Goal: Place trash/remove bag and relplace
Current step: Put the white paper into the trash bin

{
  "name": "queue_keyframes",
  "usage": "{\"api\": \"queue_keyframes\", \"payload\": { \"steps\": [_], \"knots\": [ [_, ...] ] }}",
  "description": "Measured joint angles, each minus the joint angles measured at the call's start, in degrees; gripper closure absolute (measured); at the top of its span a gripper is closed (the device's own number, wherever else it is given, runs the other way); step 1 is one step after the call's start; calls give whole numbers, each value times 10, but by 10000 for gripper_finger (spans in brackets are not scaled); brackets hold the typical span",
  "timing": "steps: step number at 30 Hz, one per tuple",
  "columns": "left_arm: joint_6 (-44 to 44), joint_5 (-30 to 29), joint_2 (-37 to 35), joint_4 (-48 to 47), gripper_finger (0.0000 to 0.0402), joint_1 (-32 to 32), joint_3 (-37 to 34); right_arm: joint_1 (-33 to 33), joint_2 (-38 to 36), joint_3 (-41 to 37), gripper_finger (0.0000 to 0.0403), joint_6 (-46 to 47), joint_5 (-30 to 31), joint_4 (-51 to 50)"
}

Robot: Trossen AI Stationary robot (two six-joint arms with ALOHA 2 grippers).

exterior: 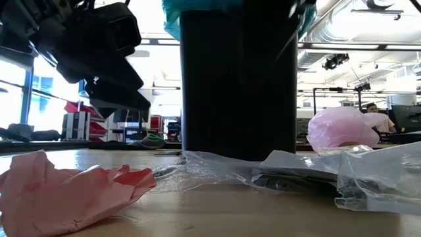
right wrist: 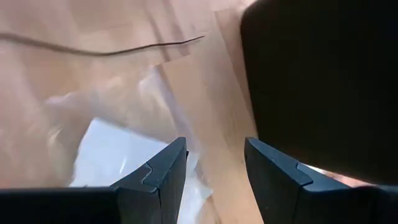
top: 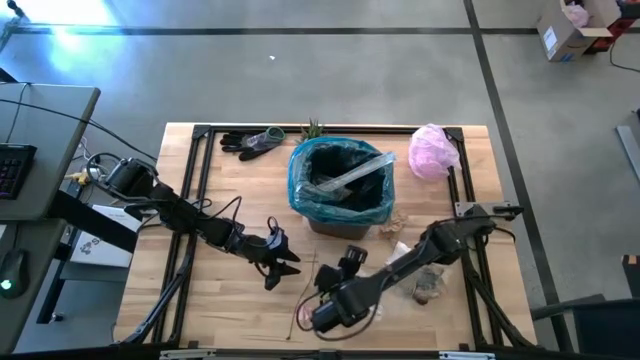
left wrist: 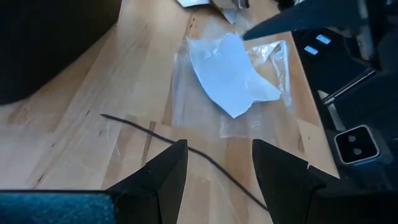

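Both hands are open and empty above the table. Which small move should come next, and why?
Probably the right hand should move down onto the clear wrapper with the white paper inside. Its fingers stand open and empty, and the wrapper lies flat on the table just below.

Bin [exterior: 238, 79] top cut off

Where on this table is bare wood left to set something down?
Bare wood lies between the dark gloves and the left gripper. It is crowded in front of the lined bin, where wrappers and the right gripper sit.
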Motion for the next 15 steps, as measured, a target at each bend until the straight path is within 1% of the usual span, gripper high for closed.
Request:
{"api": "queue_keyframes", "payload": {
  "steps": [3, 5, 7, 10, 13, 15],
  "knots": [
    [4, -2, 0, 2, 237, 0, 0, -14, 2, -6, 254, 8, -3, 1],
    [8, -6, 0, 1, 237, 0, 0, -23, -12, -40, 254, 29, -10, 2],
    [11, -8, 0, 1, 237, 0, 0, -33, -34, -95, 254, 59, -22, 0],
    [13, -9, 0, 1, 237, 0, 0, -39, -84, -198, 254, 117, -48, 12],
    [20, -9, 0, 0, 237, -1, 0, -36, -162, -305, 254, 165, -71, 65],
    [26, -9, 0, 1, 237, -1, 0, -29, -230, -377, 254, 183, -71, 138]
  ]
}}
